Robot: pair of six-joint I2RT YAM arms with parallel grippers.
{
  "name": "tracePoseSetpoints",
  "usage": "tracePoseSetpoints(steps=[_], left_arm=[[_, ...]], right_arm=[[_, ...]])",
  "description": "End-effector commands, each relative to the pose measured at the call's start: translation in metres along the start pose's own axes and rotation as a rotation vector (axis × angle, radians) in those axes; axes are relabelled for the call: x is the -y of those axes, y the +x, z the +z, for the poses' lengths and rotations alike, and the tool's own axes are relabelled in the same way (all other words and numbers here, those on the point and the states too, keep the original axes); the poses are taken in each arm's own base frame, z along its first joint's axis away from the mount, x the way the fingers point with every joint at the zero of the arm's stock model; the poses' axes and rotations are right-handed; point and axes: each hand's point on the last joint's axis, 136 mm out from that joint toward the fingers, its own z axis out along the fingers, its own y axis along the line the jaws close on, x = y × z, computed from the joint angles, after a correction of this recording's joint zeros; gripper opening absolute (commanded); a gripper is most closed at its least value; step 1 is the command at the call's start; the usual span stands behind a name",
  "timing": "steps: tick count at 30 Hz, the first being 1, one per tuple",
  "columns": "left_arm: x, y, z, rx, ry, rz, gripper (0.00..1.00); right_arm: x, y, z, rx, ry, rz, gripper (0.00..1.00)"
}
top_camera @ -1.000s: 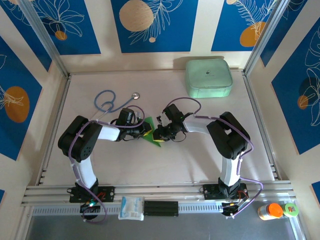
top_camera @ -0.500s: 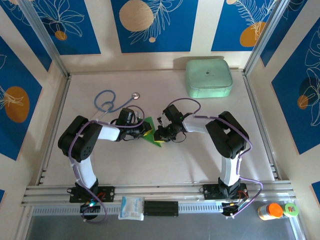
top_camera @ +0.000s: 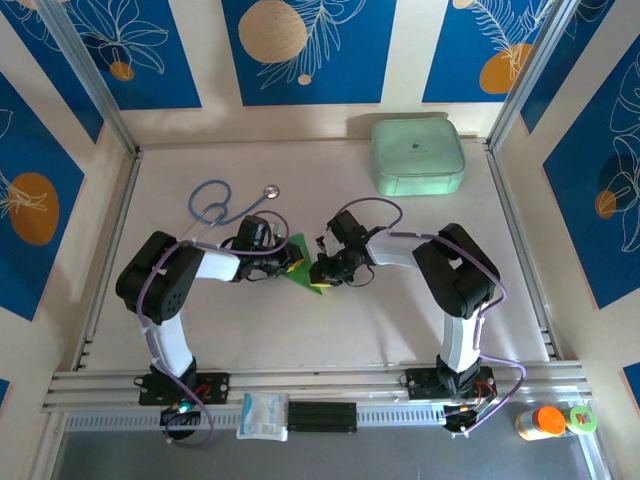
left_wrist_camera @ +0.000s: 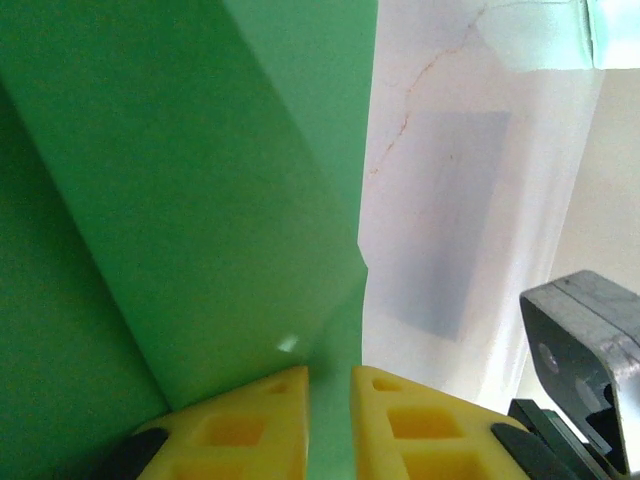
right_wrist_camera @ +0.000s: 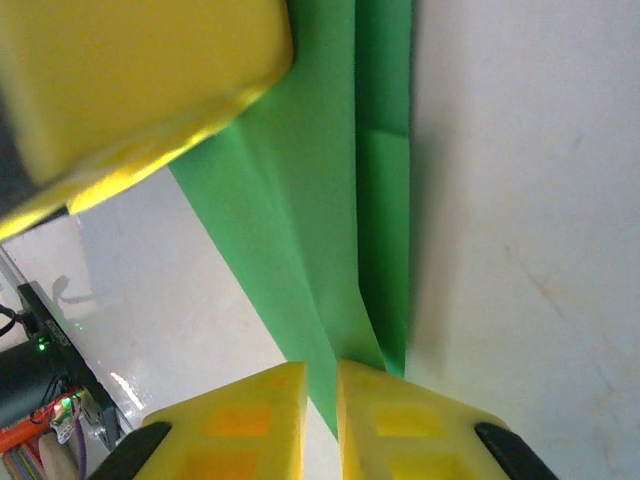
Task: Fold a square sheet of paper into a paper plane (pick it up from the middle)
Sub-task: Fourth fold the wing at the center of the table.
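Square sheet of paper (top_camera: 303, 268), bright green and creased into a smaller pointed shape, sits at the middle of the table (top_camera: 400, 320), held between both arms. Seen from above, its long axis runs from far to near, slanting slightly rightward at the near end. The left gripper (left_wrist_camera: 330, 385) meets it from the left, yellow fingertips drawn together on a green edge. The right gripper (right_wrist_camera: 321, 385) meets it from the right, likewise pinched on a narrow folded strip. Neither arm is nearer: both grip it, facing each other across the paper. In the right wrist view a lengthwise crease runs straight away from the fingertips, so I judge the coming fold turns on keeping that crease lined up between the two grips. Well apart, at the far right, the mint case (top_camera: 417, 156) lies closed, its contents hidden. A stethoscope (top_camera: 222, 205) lies to the far left.
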Motion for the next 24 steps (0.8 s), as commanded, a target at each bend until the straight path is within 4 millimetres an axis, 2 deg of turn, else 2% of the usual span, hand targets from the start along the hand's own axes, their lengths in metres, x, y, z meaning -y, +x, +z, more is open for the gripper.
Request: tracePoseSetpoints(steps=[1,14,24], left_arm=[[-0.037,0.011,0.003,-0.037,-0.118,-0.075,0.19],[-0.039,0.012,0.004,-0.045,-0.125,-0.082,0.2],[-0.041,0.013,0.004,-0.049,-0.134,-0.088,0.19]], right_arm=[[-0.001,0.018,-0.006,-0.04,-0.006,0.025,0.17],[0.017,0.023,0.006,-0.073,0.037,0.058,0.17],[-0.001,0.029,-0.011,-0.064,-0.007,0.029,0.17]])
